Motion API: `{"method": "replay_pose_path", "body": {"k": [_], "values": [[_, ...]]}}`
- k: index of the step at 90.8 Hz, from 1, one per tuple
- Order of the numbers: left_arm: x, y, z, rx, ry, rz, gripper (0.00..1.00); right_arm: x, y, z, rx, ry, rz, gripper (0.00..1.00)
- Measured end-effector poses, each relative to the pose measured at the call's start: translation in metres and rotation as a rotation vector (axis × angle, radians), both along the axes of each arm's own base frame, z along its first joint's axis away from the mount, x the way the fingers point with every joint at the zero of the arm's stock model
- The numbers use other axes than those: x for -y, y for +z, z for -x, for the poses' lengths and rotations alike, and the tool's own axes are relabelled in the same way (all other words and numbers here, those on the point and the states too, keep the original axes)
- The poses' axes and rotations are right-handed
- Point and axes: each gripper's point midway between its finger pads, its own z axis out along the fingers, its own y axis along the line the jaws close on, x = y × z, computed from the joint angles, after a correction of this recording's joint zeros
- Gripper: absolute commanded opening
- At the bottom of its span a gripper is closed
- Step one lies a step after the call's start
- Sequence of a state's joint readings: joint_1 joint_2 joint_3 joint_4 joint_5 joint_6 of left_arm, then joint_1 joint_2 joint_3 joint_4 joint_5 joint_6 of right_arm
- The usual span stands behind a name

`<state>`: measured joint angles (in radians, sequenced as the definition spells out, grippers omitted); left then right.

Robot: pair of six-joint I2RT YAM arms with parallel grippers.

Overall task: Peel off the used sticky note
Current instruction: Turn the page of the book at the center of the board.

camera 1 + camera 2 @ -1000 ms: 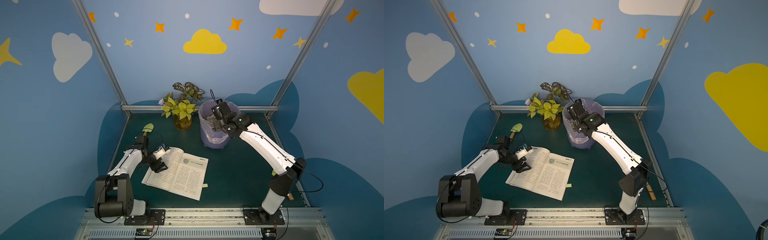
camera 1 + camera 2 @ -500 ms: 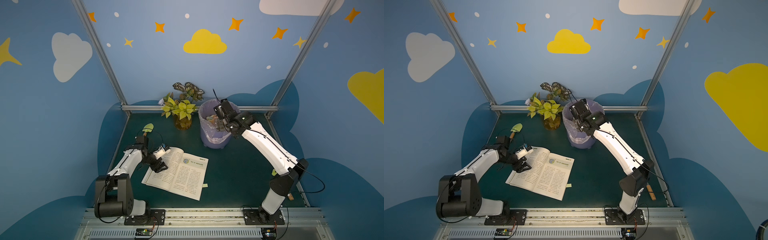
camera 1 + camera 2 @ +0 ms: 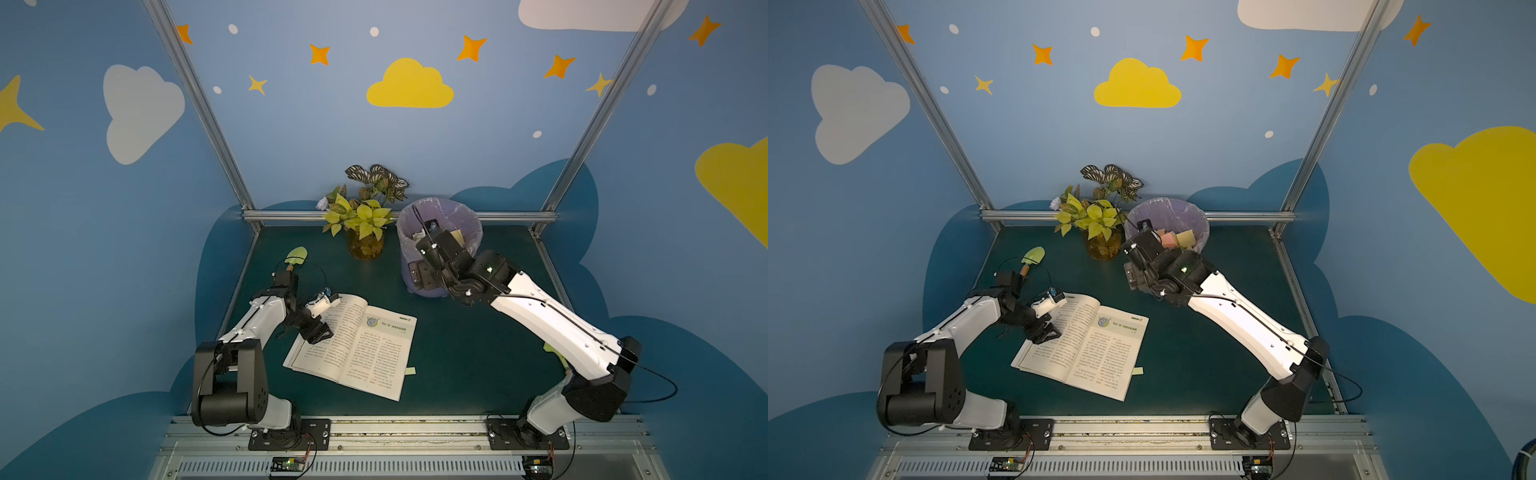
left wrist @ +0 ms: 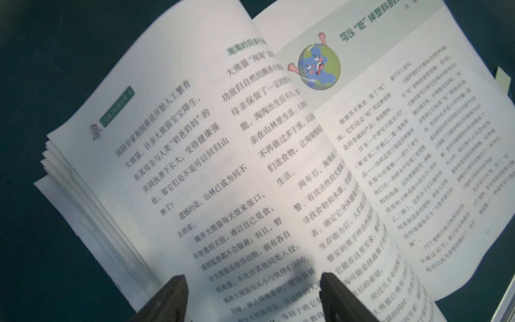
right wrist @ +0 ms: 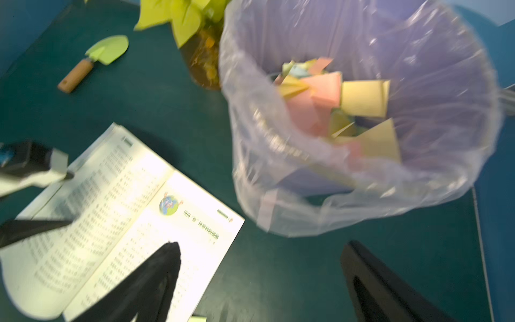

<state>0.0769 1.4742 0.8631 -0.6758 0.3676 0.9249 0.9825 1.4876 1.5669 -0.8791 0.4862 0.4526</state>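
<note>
Open book (image 3: 353, 345) on the worktop (image 3: 457, 353), yellow sticky note (image 3: 410, 371) poking from its near right edge, left jaws parted over its left page, right jaws wide open beyond it.

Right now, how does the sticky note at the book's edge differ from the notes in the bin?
The sticky note lies flat, poking out from the book; the notes in the bin are folded and piled. It is pale yellow-green; they are pink, yellow and blue. Both are paper.
</note>
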Motion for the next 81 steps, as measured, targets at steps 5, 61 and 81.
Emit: {"method": "replay_pose_path", "body": {"k": [5, 61, 81], "values": [[-0.002, -0.004, 0.000, -0.005, -0.001, -0.014, 0.77, 0.002, -0.024, 0.014, -0.051, -0.006, -0.035, 0.96], [-0.008, -0.027, 0.016, -0.036, -0.046, -0.093, 0.68, -0.020, -0.190, 0.098, -0.465, -0.127, -0.357, 0.96], [-0.006, -0.029, 0.017, -0.044, -0.055, -0.102, 0.62, -0.033, -0.204, 0.099, -0.513, -0.124, -0.436, 0.96]]}}
